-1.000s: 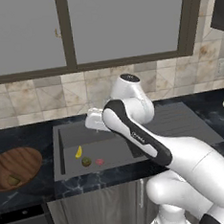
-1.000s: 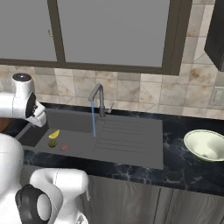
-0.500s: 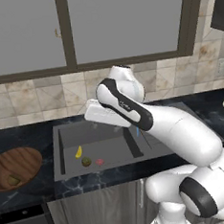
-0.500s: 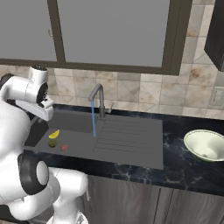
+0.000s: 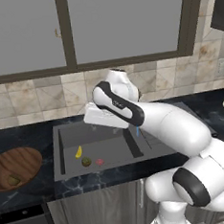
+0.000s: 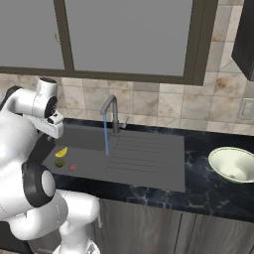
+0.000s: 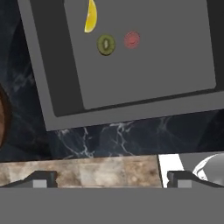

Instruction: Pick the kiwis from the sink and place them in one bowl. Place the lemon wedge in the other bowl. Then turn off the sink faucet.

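We see our arm folded mid-frame in the left base view, gripper (image 7: 112, 178) fingertips spread wide at the hand view's bottom.

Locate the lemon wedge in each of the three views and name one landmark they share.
Left base view: lemon wedge on the sink floor, left part of the basin.
Right base view: lemon wedge at the basin's far left, by the robot's body.
Hand view: lemon wedge at the top edge, left of centre.
Shared landmark: the kiwi lying just beside it.

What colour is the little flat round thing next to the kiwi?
Red-pink, clearest in the hand view.
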